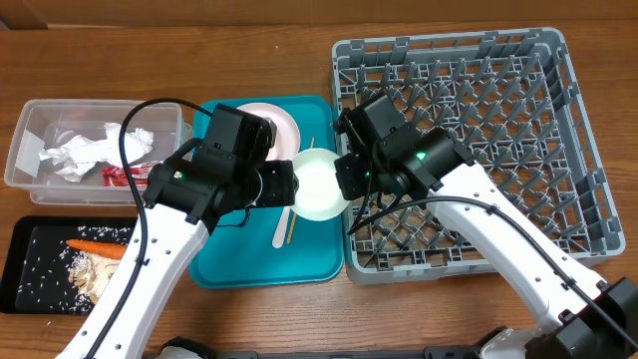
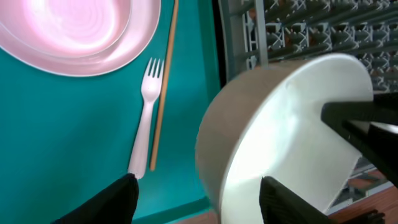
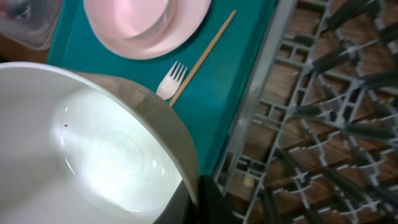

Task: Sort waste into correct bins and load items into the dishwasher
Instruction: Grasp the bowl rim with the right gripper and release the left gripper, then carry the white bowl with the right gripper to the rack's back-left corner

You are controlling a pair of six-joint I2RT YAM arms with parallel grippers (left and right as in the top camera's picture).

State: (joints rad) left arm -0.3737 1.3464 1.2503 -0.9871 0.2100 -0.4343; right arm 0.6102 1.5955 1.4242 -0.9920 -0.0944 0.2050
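Glossy white round bowl (image 1: 317, 185).

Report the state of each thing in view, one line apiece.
white bowl, tilted, gripped at its rim
right gripper, shut on the white bowl
left gripper, open
pink plate, flat on the teal tray
fork, lying flat beside the chopstick
dish rack, nothing loaded
clear tub, holding napkins and red wrapper
black tray, holding carrot and scraps

One white bowl (image 1: 317, 189), one pink plate (image 1: 277, 125), one white fork (image 2: 143, 124) and one wooden chopstick (image 2: 164, 84) showed. There was one grey rack (image 1: 578, 120), one teal tray (image 1: 229, 261), one clear tub (image 1: 25, 150) and one black tray (image 1: 30, 239). One carrot (image 1: 95, 246) and one red wrapper (image 1: 128, 176) were visible — the crumpled napkins (image 1: 80, 152) could not be counted apart.
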